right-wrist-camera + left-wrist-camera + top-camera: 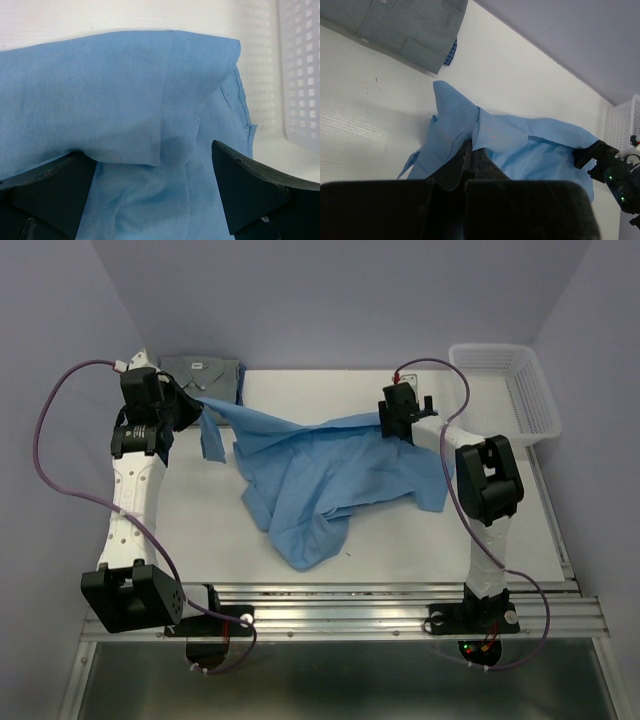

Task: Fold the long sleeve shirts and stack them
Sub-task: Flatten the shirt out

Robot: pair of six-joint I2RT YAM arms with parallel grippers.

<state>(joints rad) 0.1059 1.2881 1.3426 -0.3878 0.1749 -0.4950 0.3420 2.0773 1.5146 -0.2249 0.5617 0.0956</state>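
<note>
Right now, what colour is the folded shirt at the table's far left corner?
Dull grey; the shirt shows best in the left wrist view.

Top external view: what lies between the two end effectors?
The light sky-blue cloth shirt spans from left end effector to right end effector, in the top view.

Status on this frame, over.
Left gripper shut on blue shirt; right gripper open over its edge. Blue shirt crumpled, unfolded. Grey shirt folded, far left. Basket far right, out of the way.
</note>
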